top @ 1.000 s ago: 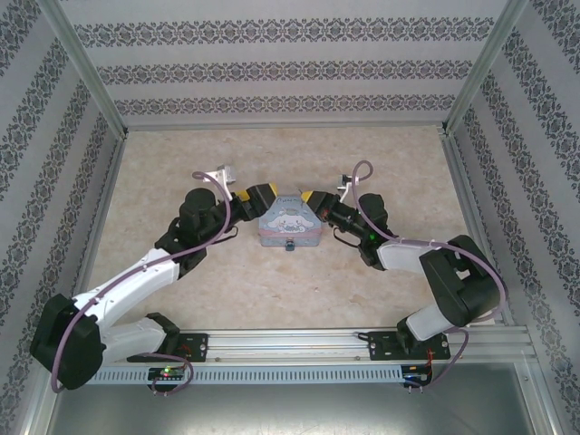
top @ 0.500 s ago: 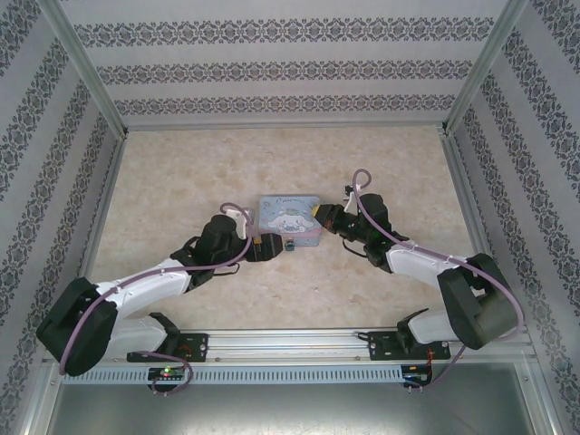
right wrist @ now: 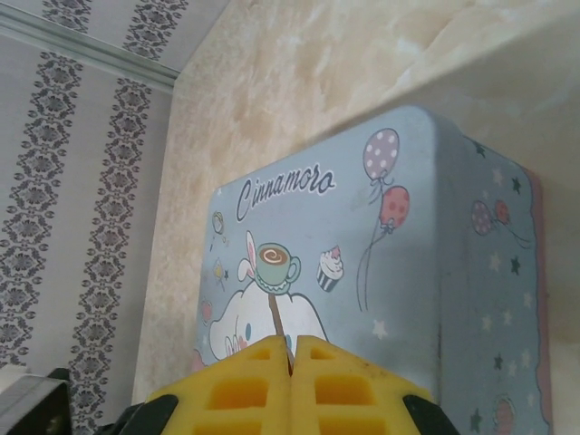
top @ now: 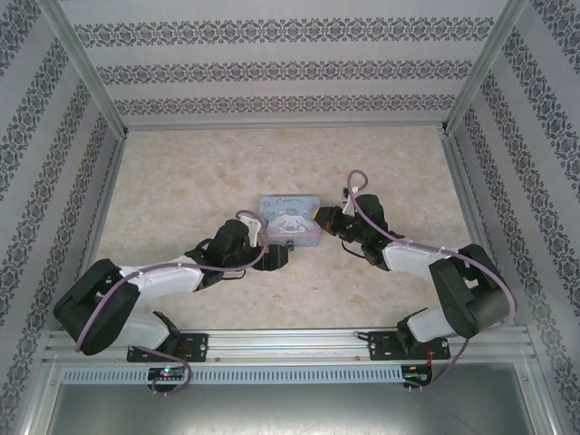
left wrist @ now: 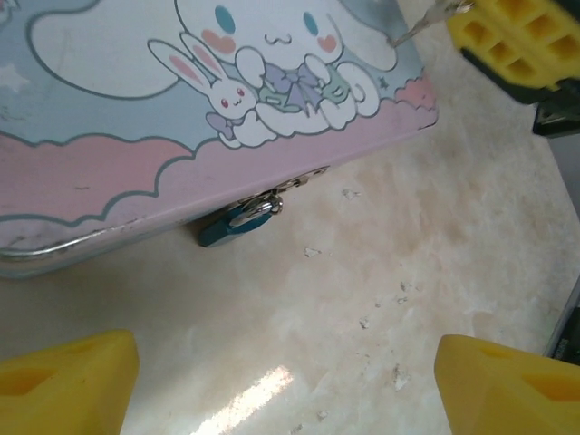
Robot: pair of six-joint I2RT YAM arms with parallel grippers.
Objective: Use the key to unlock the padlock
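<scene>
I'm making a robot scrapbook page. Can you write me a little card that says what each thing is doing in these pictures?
tin: pastel blue and pink, cartoon dog on the lid, lying on the table
padlock: tiny, hanging at the tin's front latch
key: thin sliver, pinched in the right gripper, not in the padlock
left gripper: open, empty, facing the padlock
right gripper: shut on the key, by the tin's side

Arms (top: 154,276) white with black joints; purple cables (top: 353,174) looped along each; pincer fingers (right wrist: 245,385) yellow, grid-moulded.
</scene>
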